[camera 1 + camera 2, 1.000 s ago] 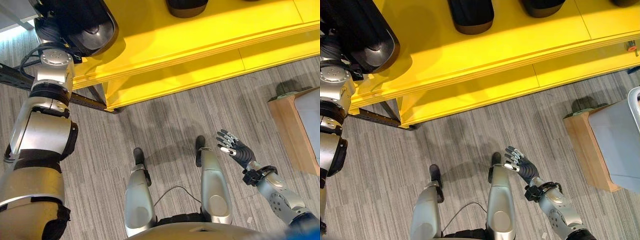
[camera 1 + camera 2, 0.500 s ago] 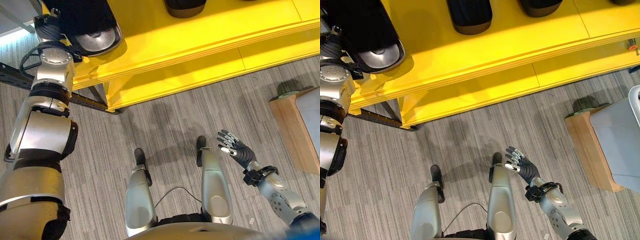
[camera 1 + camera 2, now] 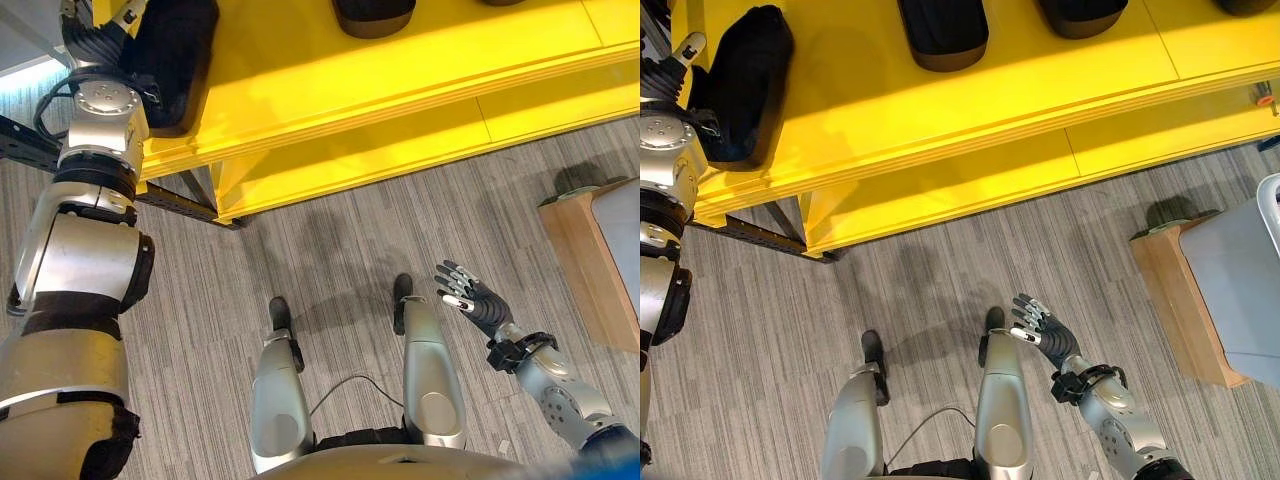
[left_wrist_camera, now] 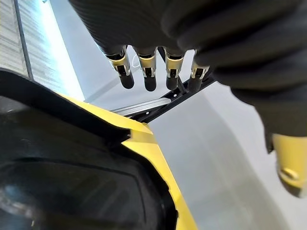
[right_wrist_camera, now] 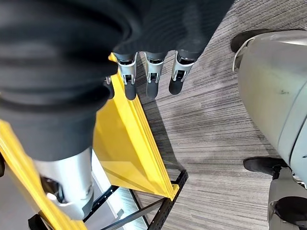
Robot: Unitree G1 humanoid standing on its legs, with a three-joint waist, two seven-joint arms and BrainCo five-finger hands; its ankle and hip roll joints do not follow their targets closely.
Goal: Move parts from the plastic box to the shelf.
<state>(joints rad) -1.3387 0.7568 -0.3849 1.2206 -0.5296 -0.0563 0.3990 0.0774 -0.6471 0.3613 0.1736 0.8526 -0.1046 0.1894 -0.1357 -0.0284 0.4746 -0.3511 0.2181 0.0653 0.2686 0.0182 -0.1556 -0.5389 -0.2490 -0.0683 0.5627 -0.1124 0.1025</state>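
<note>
Upper left, a black part [image 3: 740, 85] lies on the shelf [image 3: 940, 110], placing step; left hand [image 4: 148, 72] fingers straight, empty; right hand [image 3: 1045, 330] spread; next, fetch another.

Bright overhead light, blurred wrist close-ups

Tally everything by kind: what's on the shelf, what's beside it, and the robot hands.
Black parts: 4
Shelf: 1
Grey box: 1
Wooden stand: 1
Robot hands: 2
Total: 9
</note>
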